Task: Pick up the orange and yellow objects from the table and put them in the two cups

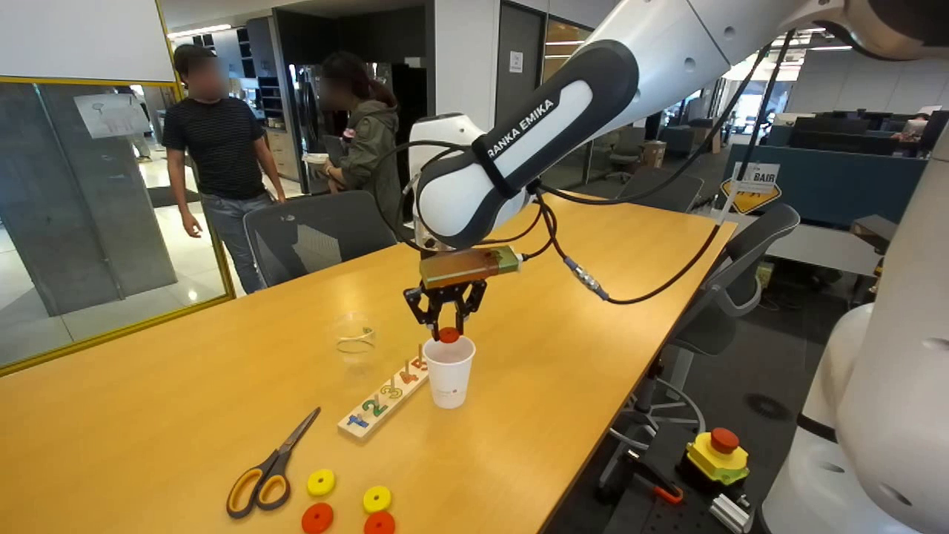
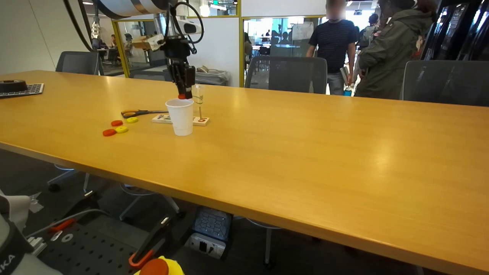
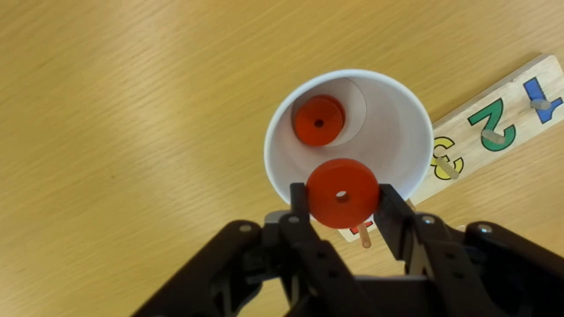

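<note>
Over white cup point(image 1: 449, 380), hand point(image 1: 448, 334) releasing red-orange disc point(image 3: 328, 209); another disc point(image 3: 316, 134) inside.

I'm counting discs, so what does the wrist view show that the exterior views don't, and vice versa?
Only the wrist view: red discs, apparently two stacked, at the bottom of the white cup.

Only the exterior views: scissors, two yellow discs and two more red discs lying loose, with people and chairs behind. The clear cup, plain there, can't be made out for sure in the wrist view.

Both: the table, the number board, and the gripper, releasing another red disc at the white cup's mouth.
</note>
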Tool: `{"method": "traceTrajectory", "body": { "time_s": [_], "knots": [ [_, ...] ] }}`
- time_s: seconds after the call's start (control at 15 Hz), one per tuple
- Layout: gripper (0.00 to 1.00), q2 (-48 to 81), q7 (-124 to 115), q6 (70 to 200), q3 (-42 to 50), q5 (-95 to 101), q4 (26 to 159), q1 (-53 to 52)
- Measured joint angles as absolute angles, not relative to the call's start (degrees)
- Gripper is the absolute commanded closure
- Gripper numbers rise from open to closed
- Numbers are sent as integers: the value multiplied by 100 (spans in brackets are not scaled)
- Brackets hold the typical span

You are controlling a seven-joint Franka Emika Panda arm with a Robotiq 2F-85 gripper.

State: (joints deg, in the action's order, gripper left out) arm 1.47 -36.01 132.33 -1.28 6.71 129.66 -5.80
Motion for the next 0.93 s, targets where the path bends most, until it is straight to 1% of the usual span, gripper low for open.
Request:
{"method": "traceTrajectory", "body": {
  "time_s": [0.13,0.2,0.27,0.53,0.93],
  "knots": [
    [11,161,-3490,13154,-128,510,12966,-567],
    [3,165,-3436,13122,-129,441,12966,-565],
    [0,165,-3383,13096,-134,383,12966,-565],
    [0,130,-3196,13087,-270,200,13000,-577],
    [0,-114,-2979,13086,-779,-213,13271,-823]
  ]
}}
